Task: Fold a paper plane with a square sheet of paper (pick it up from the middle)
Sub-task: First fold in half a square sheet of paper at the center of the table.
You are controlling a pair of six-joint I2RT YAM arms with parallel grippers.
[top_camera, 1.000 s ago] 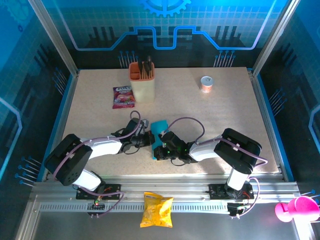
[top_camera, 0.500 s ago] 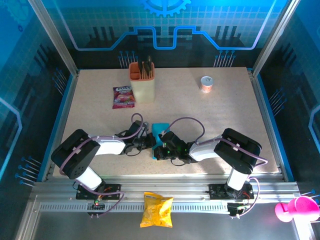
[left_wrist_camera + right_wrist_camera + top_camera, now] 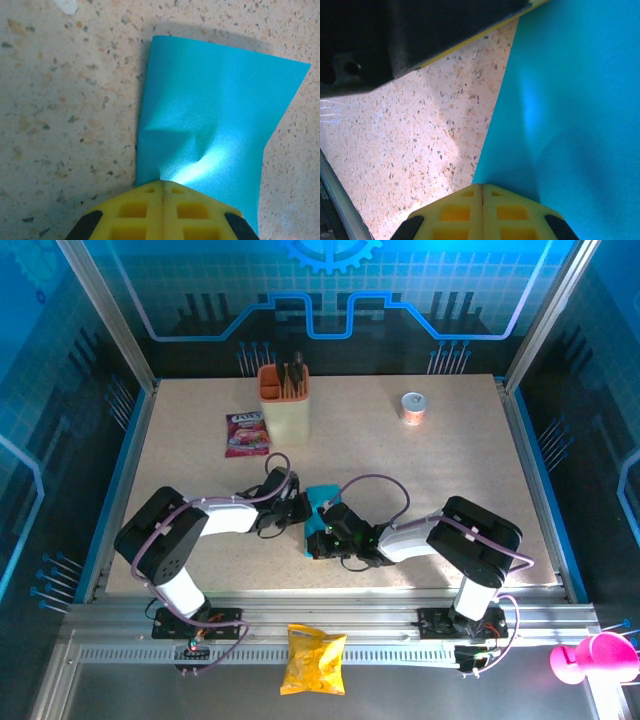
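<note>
Cyan paper sheet (image 3: 320, 498) lies on table (image 3: 450, 470), front-middle, between my two arms. Left jaws pinched shut on its puckered edge, I reckon. Right jaws closed too, tips on sheet's edge.

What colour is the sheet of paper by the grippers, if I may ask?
The paper is plain cyan-blue; left wrist view shows it best.

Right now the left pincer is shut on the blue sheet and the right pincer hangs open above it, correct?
No. The right pincer is shut on the blue sheet too, its fingers pressed together at the sheet's edge, as the right wrist view shows. The left pincer is shut on it, as you say.
</note>
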